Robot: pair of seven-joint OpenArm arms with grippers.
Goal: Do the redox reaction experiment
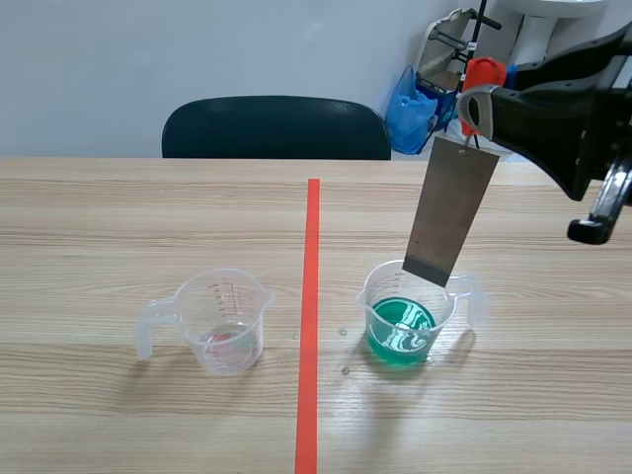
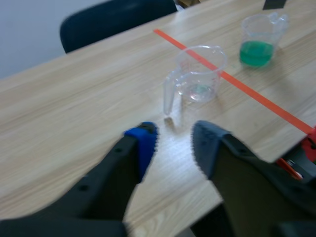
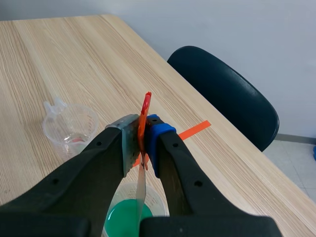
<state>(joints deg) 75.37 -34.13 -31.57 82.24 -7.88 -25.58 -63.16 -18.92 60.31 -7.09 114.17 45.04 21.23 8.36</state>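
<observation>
Right gripper (image 1: 474,103) enters from the upper right of the scene view, raised above the table (image 1: 118,227). Its two fingers are pressed onto an orange-red clip (image 1: 481,74). From the wrist view the clip (image 3: 146,106) stands edge-on between the grey pad and the blue pad of the right gripper (image 3: 141,132).

Metal plate (image 1: 451,211): flat, dull grey, rectangular, long side near vertical and leaning slightly, hanging from the clip. It has no visible markings, and the surface looks matte. Its lower edge is right of centre in the scene view, level with the far rim of the cup of green liquid (image 1: 375,296). It is above the green liquid (image 1: 400,331) and does not appear to touch it. Seen edge-on past the right gripper, the plate (image 3: 141,190) is a thin line pointing down at the green surface.

The cup of green liquid is clear plastic with a handle to the right, filled to about a third, just right of the tape line (image 1: 310,316).

Clear cup (image 1: 197,296): lower left of centre, left of the tape line, handle to the left. It has red graduations on the wall and a faint reddish trace at the bottom.

Left gripper (image 2: 174,143): fingers spread, nothing between them, over the near table edge; the clear cup (image 2: 197,74) is ahead of it.

Black chair (image 1: 275,128) at the far side, top centre. Blue bag (image 1: 415,111) at the upper right.
</observation>
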